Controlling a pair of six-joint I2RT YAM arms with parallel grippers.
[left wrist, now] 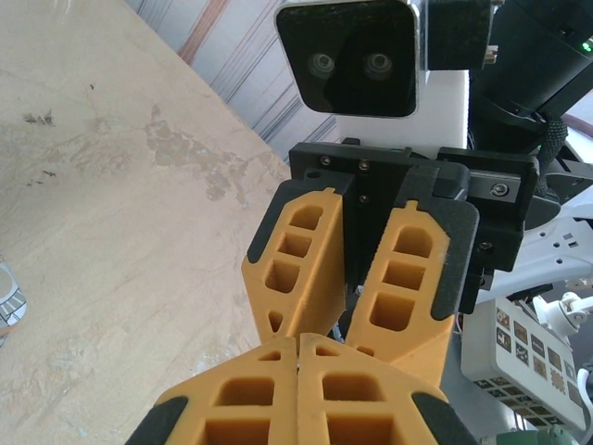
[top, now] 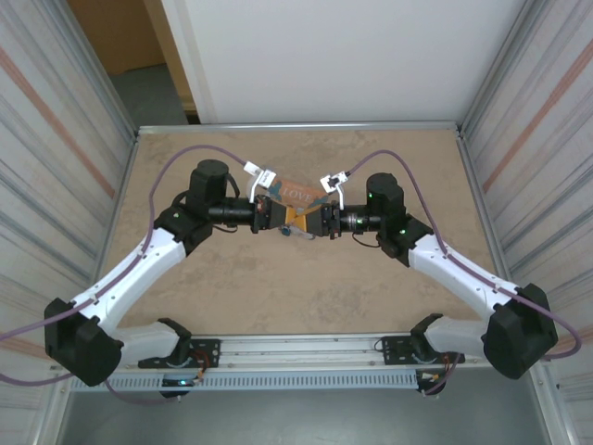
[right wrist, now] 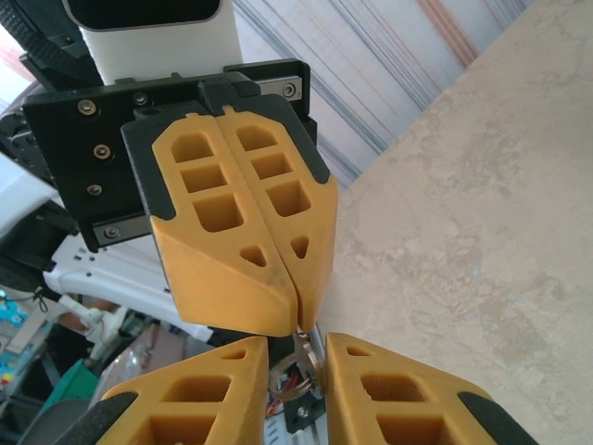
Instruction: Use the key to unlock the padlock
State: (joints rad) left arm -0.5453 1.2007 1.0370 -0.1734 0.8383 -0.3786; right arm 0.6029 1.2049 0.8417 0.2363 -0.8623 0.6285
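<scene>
Between the claw tips: a metal sliver [right wrist: 299,326] pokes from the left claw [right wrist: 296,313]; a wire ring [right wrist: 295,375] sits just beneath it, inside the right claw [right wrist: 296,348].
Left claw: fingers pressed together, pinching the sliver.
Right claw: fingers narrowly apart either side of the ring; contact unclear.
Behind the claws: "LOVE" tin [top: 296,192] on the desk [top: 278,287], its near edge covered by them.
Padlock [top: 295,232]: seemingly the bluish-grey speck just under the tips, seen from above; too small to confirm.
Cut off: round striped-rim object [left wrist: 6,297] at the frame edge, left wrist view.
Arms: both bent inward, forearms level, claws meeting tip to tip.
</scene>
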